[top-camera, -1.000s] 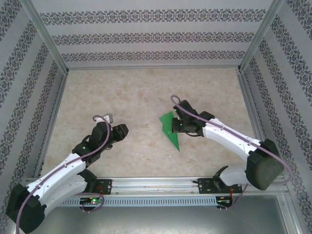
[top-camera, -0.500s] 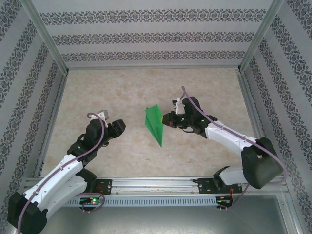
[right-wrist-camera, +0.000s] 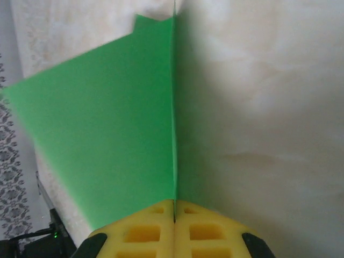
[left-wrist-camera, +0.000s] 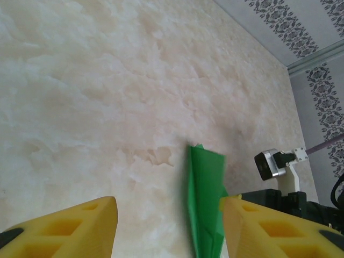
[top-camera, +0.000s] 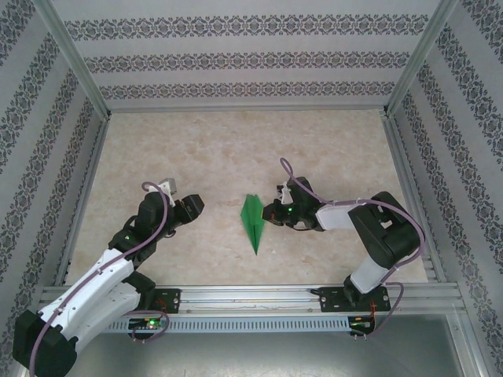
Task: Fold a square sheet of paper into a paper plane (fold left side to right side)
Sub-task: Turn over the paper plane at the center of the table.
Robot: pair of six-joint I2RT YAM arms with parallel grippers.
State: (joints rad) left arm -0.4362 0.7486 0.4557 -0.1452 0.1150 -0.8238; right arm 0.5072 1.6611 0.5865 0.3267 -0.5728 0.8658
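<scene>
In the overhead view, lower left of centre, the left fingers [top-camera: 192, 209] stand apart and hold nothing, their tips turned toward the middle of the pale, marbled beige surface [top-camera: 196, 145]. The left wrist view shows their yellow pads [left-wrist-camera: 80, 223], moulded with square recesses, at the bottom corners of the frame. Just right of centre, the paper plane [top-camera: 253, 221] is a slim, bright green dart, thin and sharp-edged, its point toward the bottom of the frame. At its right side the right fingers [top-camera: 271, 212] are clamped together on it. In the right wrist view the yellow pads meet on a straight folded edge running up the frame, with a flat green wing spreading left.
</scene>
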